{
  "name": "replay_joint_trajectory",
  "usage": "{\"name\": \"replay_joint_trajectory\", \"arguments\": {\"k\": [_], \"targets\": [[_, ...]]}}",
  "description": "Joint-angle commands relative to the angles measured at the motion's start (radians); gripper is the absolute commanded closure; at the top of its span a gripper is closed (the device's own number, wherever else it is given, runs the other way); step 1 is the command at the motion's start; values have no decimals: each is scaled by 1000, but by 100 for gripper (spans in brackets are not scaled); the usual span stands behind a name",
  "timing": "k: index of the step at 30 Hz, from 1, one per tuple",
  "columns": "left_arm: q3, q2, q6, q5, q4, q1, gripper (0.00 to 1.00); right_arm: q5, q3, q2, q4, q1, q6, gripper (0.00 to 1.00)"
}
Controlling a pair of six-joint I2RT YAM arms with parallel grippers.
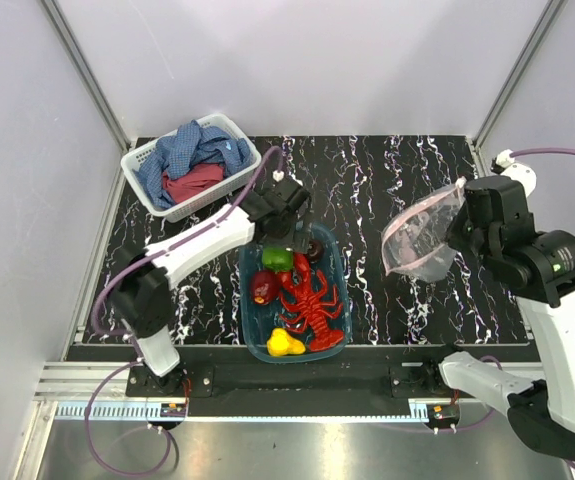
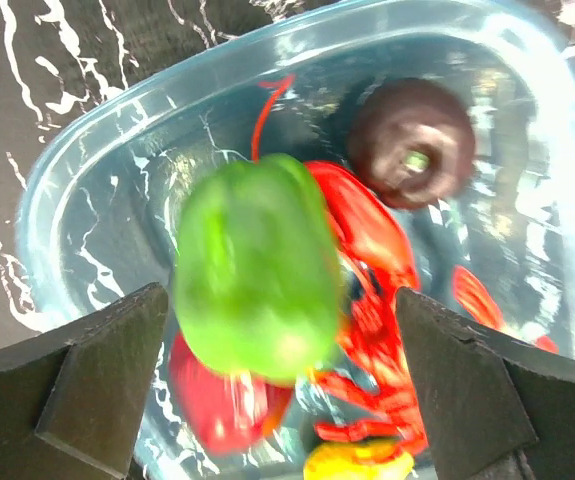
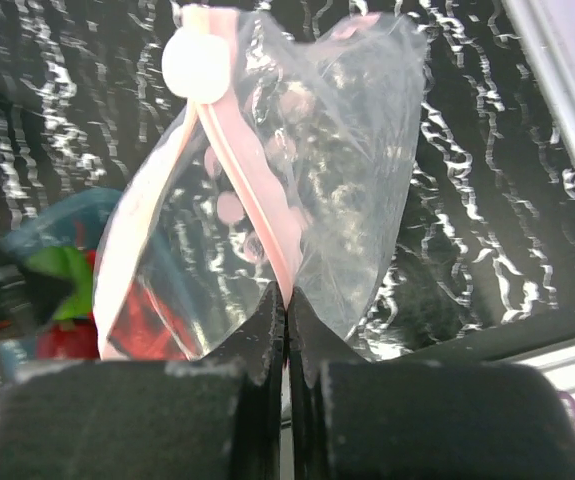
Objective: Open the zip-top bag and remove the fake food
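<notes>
My right gripper [image 1: 459, 228] is shut on the pinkish zip strip [image 3: 252, 190] of the clear zip-top bag [image 1: 422, 238], which hangs above the table with its mouth gaping; it looks empty [image 3: 307, 150]. My left gripper [image 1: 287, 215] is open above the far end of the teal tub [image 1: 247, 330]. In the left wrist view the green pepper [image 2: 257, 275] is blurred between the wide-apart fingers [image 2: 107, 370], touching neither. The tub holds the red lobster [image 1: 312, 300], yellow pear [image 1: 285, 343], dark red fruit [image 1: 263, 287], green pepper [image 1: 277, 259] and small dark round piece [image 1: 314, 246].
A white basket [image 1: 147, 160] with blue and red cloths [image 1: 192, 160] stands at the back left on the black marbled table. Grey walls enclose the table on three sides. The bag's white slider [image 3: 196, 66] sits at one end of the strip.
</notes>
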Motion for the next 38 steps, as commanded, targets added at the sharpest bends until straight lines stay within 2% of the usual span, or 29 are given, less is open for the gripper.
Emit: {"name": "replay_joint_trajectory", "arguments": {"k": [1,6,11,12,14,15,17,19,22,26,29,37,38], "targets": [[69,-157,12,79,-54,4,1,56,-48,55,-132,4,-88,96],[63,-318,-22,190,-95,2,1,65,-45,249,95,2,-167,93],[-63,-489,-115,232,-83,-7,1,49,68,484,205,-3,-257,77],[-86,-541,-126,230,-79,-8,1,35,89,559,208,-4,-264,65],[-143,-608,-140,222,-77,-10,1,7,172,641,197,-4,-273,54],[-156,-630,-145,221,-76,-9,1,-22,198,658,186,-4,-271,40],[-176,-688,-149,216,-76,-8,1,-40,249,676,183,-4,-270,28],[-187,-728,-162,215,-60,-8,1,-85,278,673,179,-4,-277,1],[-228,-808,-186,218,-4,-8,1,-200,291,641,160,-6,-253,0],[-304,-901,-241,208,111,-8,1,-382,214,488,189,-3,-175,0],[-342,-938,-292,208,189,-8,1,-450,93,360,267,-4,-84,0],[-469,-998,-376,170,357,-8,1,-608,-258,94,416,-4,28,0],[-494,-1039,-387,173,445,-8,1,-672,-271,43,447,-4,35,0]]}}
